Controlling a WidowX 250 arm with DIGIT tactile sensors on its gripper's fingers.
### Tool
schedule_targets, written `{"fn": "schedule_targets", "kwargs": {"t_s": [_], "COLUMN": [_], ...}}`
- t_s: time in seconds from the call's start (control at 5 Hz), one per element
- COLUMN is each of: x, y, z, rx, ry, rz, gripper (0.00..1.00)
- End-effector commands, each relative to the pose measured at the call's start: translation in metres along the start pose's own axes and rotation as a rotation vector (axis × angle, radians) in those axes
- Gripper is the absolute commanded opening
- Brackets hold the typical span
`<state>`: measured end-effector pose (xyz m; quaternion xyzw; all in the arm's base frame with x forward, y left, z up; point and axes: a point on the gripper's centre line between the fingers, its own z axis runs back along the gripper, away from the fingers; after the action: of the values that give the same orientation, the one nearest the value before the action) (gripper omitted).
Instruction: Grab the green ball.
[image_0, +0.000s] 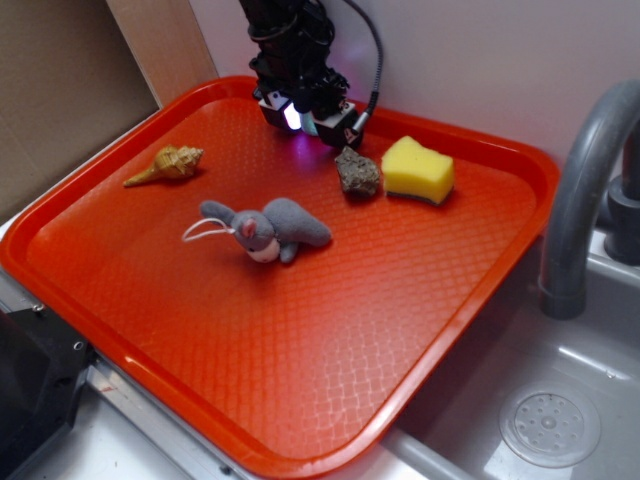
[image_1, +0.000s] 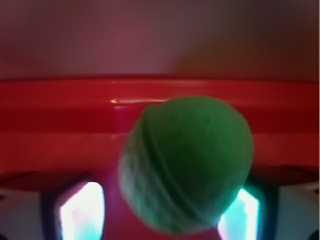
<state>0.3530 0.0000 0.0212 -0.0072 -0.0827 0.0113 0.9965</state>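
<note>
**Ball between the claw's pads, squeeze still to be confirmed**

In the wrist view the green ball (image_1: 187, 167) fills the gap between the claw (image_1: 160, 210) pads; firm contact cannot be told. The step looks like the closing grasp; next calls for a secure squeeze, then a lift. On the red tray (image_0: 480, 290): one plush rabbit (image_0: 265, 230), one shell (image_0: 168, 164), one rock (image_0: 357, 172), one yellow sponge (image_0: 418, 170), with the claw at the far rim.
</note>
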Motion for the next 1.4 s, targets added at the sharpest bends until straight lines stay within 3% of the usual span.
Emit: {"fn": "schedule_targets", "kwargs": {"t_s": [0.0,0.4,0.6,0.8,1.0,1.2], "x": [0.026,0.020,-0.017,-0.052,-0.095,-0.111], "y": [0.010,0.029,0.036,0.014,0.014,0.011], "z": [0.026,0.044,0.099,0.156,0.215,0.250], "rx": [0.024,0.101,0.077,-0.001,-0.089,-0.093], "ry": [-0.102,-0.114,-0.007,0.076,0.054,0.063], "rz": [-0.001,0.054,0.096,0.079,0.052,0.034], "gripper": [0.00,0.00,0.00,0.00,0.00,0.00]}}
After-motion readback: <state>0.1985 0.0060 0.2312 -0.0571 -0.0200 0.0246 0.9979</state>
